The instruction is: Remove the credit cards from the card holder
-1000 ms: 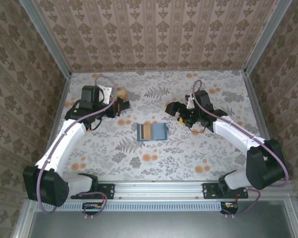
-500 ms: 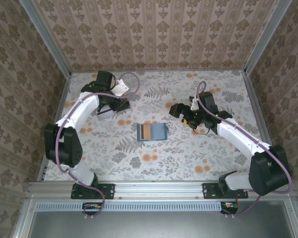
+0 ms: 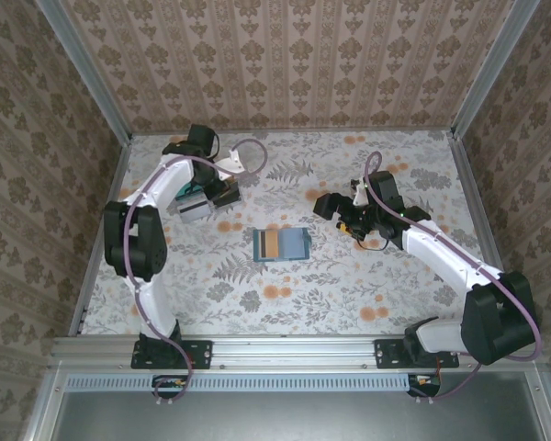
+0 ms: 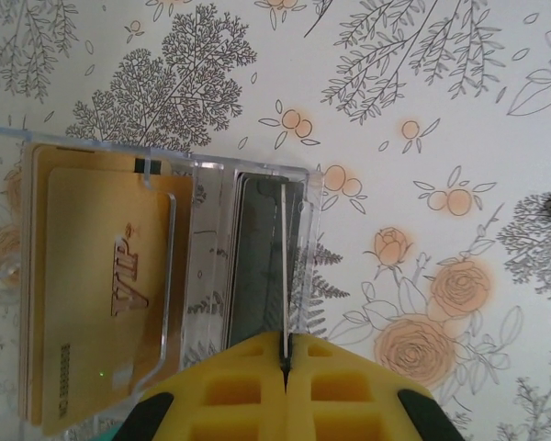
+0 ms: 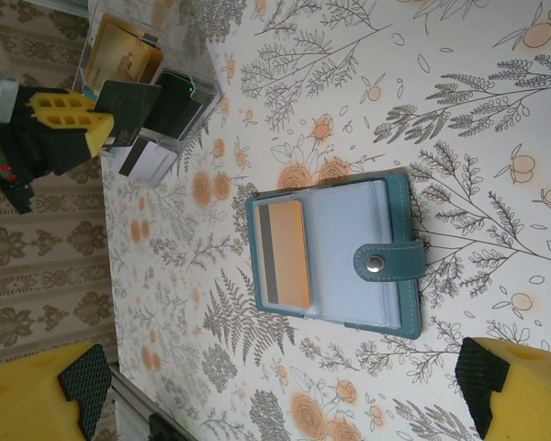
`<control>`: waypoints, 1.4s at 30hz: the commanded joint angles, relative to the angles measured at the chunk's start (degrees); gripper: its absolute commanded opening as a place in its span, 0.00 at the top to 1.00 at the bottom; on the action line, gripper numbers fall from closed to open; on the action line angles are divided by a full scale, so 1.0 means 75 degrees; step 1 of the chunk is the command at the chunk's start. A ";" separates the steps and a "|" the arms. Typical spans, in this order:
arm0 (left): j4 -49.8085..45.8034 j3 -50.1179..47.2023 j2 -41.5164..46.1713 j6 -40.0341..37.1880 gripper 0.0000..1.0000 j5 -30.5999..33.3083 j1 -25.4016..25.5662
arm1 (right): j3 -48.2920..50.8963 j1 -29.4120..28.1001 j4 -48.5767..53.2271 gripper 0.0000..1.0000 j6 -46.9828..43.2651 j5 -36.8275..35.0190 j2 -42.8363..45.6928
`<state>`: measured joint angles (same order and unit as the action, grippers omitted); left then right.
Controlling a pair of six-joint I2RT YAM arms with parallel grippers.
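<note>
The card holder [image 3: 281, 243] [image 5: 335, 257] lies open on the table's middle, its snap strap to one side. A tan-orange credit card with a dark stripe [image 5: 285, 253] [image 3: 270, 243] sits in its slot. My left gripper [image 4: 285, 354] [image 3: 217, 194] [image 5: 92, 124] is shut on a thin dark card [image 4: 283, 266] [image 5: 129, 110], seen edge-on and held upright over a clear plastic tray [image 4: 193, 184] [image 3: 194, 206] [image 5: 197, 92]. In that tray lie a gold VIP card [image 4: 101, 294] and dark cards [image 4: 253, 257]. My right gripper [image 3: 328, 204] [image 5: 275, 395] hangs open to the right of the holder, nothing between its fingers.
The clear tray sits at the far left of the floral tabletop [image 3: 349, 285]. Metal-framed walls [image 3: 468, 184] close in the table on three sides. A rail [image 3: 285, 349] runs along the near edge.
The left arm has lowered its gripper and card over the clear tray. The right gripper shifted slightly, then held still. The card holder has not moved.
</note>
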<state>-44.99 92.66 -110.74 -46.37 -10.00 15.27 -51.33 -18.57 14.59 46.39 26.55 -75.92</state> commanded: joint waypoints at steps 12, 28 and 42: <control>-0.0253 0.0524 -0.0696 -0.0462 1.00 -0.0217 -0.0187 | -0.0164 0.0037 0.0151 0.00 -0.0006 0.0152 -0.0080; -0.0798 0.0888 -0.0999 -0.1335 1.00 -0.0639 -0.0277 | -0.0145 0.0038 0.0159 0.00 0.0005 0.0229 -0.0007; -0.0616 0.1077 -0.1347 -0.1188 1.00 -0.0802 -0.0439 | -0.0117 0.0026 0.0119 0.00 0.0106 0.0240 0.0010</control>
<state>-48.66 98.94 -119.94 -54.94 -13.76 12.73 -51.35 -18.57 14.59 46.65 27.40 -76.14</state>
